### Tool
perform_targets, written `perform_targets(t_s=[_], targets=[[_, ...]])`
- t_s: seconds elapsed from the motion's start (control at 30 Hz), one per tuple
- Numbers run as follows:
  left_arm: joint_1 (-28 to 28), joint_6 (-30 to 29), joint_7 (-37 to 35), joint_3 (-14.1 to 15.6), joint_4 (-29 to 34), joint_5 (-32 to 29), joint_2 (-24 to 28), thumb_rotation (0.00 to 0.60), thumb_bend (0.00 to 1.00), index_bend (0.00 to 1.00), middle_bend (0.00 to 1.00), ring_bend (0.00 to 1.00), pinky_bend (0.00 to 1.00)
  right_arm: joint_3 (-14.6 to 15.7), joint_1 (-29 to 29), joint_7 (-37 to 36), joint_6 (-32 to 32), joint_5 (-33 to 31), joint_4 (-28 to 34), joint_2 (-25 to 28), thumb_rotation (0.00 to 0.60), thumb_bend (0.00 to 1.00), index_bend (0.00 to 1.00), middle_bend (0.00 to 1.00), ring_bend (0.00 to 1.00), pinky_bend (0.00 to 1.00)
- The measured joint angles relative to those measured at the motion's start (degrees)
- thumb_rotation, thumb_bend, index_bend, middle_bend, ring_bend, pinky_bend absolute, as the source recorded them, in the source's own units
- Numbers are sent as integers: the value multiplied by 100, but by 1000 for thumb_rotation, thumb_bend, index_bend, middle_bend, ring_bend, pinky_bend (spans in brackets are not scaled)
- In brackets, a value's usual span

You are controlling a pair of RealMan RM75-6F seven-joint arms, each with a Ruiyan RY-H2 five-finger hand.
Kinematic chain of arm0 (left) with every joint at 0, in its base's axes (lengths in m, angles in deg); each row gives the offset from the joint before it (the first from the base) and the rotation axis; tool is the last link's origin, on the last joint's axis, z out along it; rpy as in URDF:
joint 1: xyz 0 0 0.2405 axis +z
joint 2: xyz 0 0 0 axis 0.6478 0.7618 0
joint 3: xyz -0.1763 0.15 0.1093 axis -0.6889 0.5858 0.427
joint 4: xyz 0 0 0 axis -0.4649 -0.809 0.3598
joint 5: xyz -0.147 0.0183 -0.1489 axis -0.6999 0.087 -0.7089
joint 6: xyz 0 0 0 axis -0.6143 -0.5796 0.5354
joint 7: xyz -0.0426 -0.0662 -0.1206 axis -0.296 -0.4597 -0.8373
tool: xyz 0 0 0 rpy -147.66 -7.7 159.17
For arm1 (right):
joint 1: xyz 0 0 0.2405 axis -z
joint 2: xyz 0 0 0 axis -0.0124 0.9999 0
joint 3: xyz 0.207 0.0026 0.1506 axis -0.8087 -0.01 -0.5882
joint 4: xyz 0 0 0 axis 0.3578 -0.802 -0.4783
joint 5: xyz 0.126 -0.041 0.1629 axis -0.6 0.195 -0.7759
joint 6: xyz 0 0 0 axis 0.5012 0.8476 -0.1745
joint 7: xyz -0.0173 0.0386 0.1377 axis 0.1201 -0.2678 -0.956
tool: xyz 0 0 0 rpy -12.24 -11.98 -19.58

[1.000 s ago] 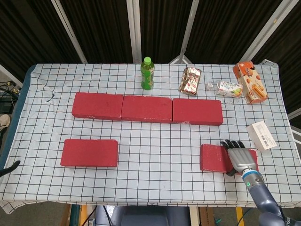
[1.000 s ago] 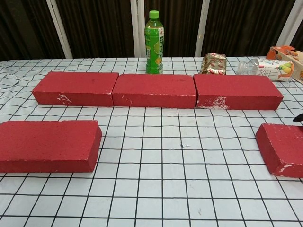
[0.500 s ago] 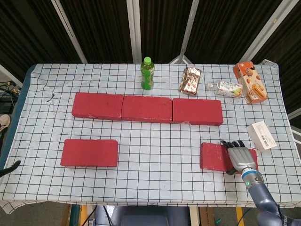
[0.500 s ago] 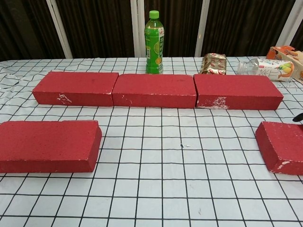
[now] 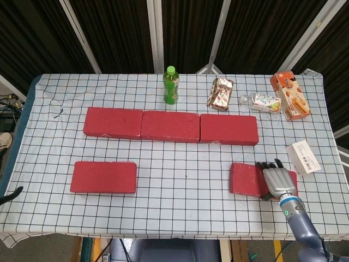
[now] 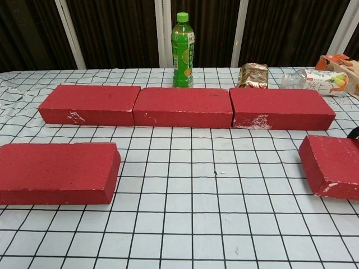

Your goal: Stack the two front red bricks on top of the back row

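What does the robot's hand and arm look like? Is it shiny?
The right hand has a shiny silver-grey back and black fingers. At the wrist sits a small green light, and the arm below is rounded, dark blue-grey. Only a black finger of the left hand is in view, at the left edge.

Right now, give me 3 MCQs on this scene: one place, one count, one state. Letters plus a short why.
1. Where does the green bottle stand?
A. behind the back row
B. on the front left brick
C. at the table's front edge

2. How many red bricks form the back row?
A. two
B. three
C. five

3. What is the right robot hand doing?
A. gripping the front right brick
B. holding the white box
C. hovering over the bottle

Answers:
1. A: the bottle sits past the middle brick, toward the curtain.
2. B: three bricks lie end to end.
3. A: its fingers hold the right end of the front right brick. Only a black finger of the left robot hand is in view.
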Motion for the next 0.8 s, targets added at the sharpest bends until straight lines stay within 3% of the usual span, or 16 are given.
perform_targets(t_s=[0.23, 0.43, 0.63, 0.8], targets=[[-12, 40, -19, -11, -28, -33, 6, 600, 160, 69, 6, 0, 51, -181, -260, 464, 165, -215, 560, 284, 600, 193, 288, 279, 235, 0], [-28, 90, 12, -32, -39, -113, -7, 600, 160, 69, 6, 0, 50, -483, -881, 1083, 100, -1045, 978, 496, 600, 192, 289, 296, 255, 0], [-56, 137, 178, -80, -38, -241, -65, 600, 160, 69, 6, 0, 51, -814, -1956, 1857, -34, -2669, 1050, 460, 600, 193, 288, 297, 256, 0], [-81, 160, 372, -120, -37, -358, -128, 600, 161, 69, 6, 0, 50, -1158, -3097, 2454, -110, -4444, 771, 249, 600, 193, 288, 299, 256, 0]])
